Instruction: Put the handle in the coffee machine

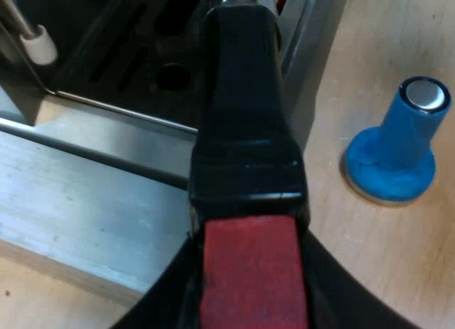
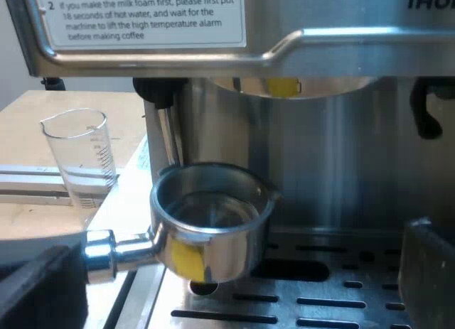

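Note:
My left gripper is shut on the holder's dark handle, its black fingers hugging both sides of the red end. The handle runs away from me toward the espresso machine's drip tray. In the right wrist view the holder's round metal basket hovers over the slotted tray, just below the machine's brew head, with its chrome neck leading back to the dark handle. My right gripper stands open in front of the machine, holding nothing.
A blue tamper stands upright on the wooden table beside the machine. A measuring glass stands near the machine's side. The steam wand's white tip hangs by the tray. An instruction label is on the machine's front.

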